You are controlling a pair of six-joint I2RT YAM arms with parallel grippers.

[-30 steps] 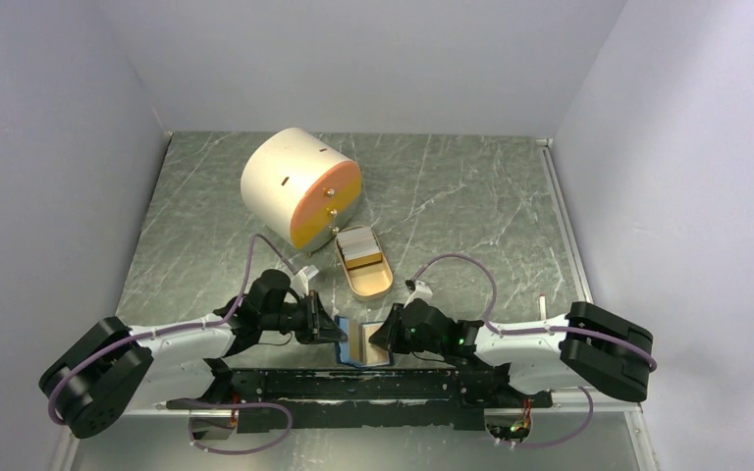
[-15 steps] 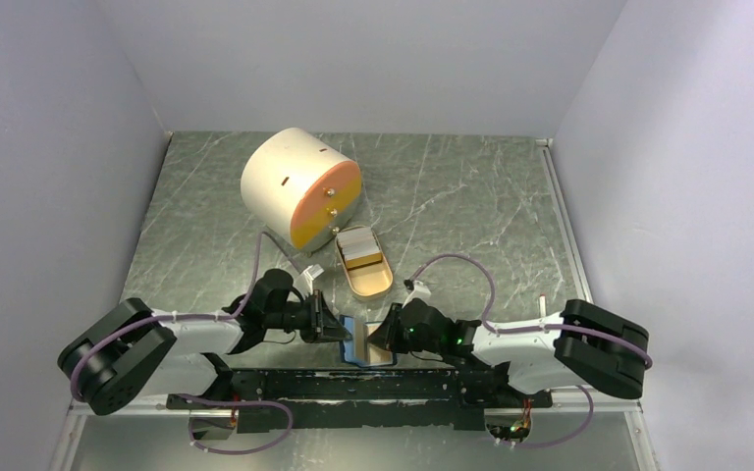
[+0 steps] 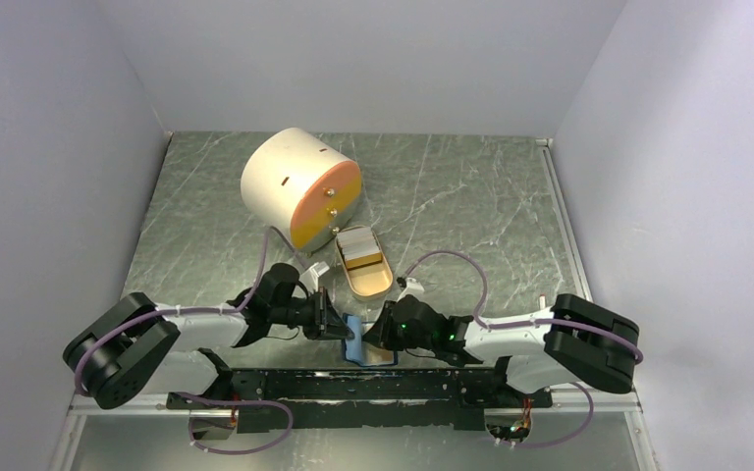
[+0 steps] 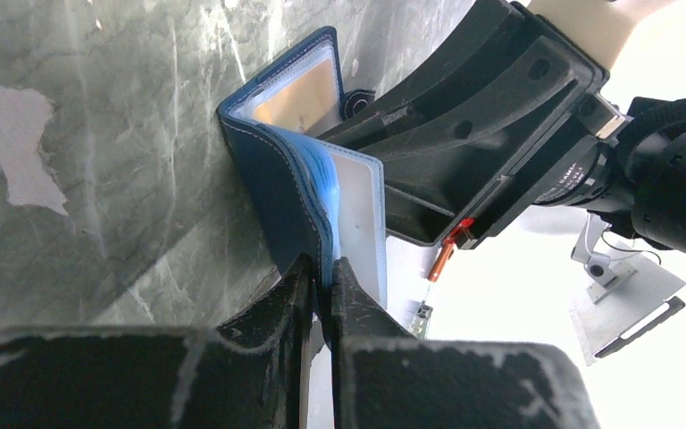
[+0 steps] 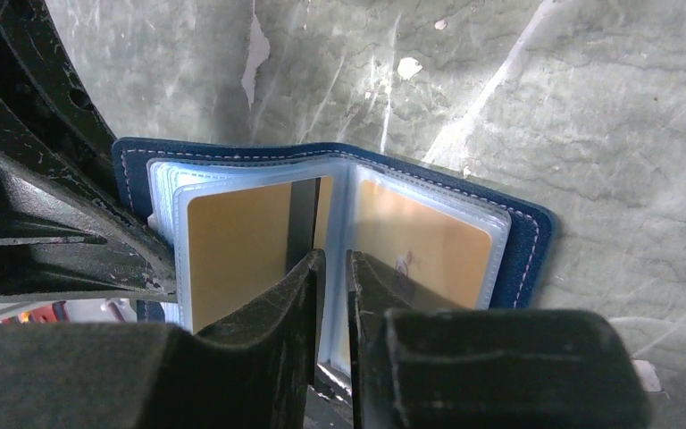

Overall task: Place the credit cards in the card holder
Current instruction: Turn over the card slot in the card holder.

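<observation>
**Step in hand: opening and presenting the card holder.**

The card holder (image 4: 272, 179) stood on the counter (image 3: 452, 196) at its near edge, between the two arms. It was propped on one edge and partly open, with its dark blue cover facing the left arm.

The left tool (image 4: 322, 273) was clamped on the free edge of the blue cover, together with the light blue lining behind it.

The right tool (image 5: 332, 264) sat over the central fold, among the clear sleeves (image 5: 344, 192). Its fingers were narrowly apart. Whether a sleeve leaf was pinched between them could not be determined from the wrist view.

Tan inserts (image 5: 232, 250) showed through the sleeves on both sides of the fold.

The credit cards (image 3: 356, 245) lay as a whitish stack in the tan oval dish (image 3: 378, 285). The dish was well apart from both tools and just in front of the cream cylinder (image 3: 290, 177). No card was carried by either tool.

**Assessment.** The loading of these cards appeared not to have begun.

**Next move, requirements.**
1. One tool would need to keep the holder spread and steady.
2. The other tool would need to release, travel to the dish and lift a single thin card by its edge.
3. The card edge would then need to be lined up squarely with a free sleeve mouth.

Risk: an unsupported cover could let the holder close or tip.
</observation>
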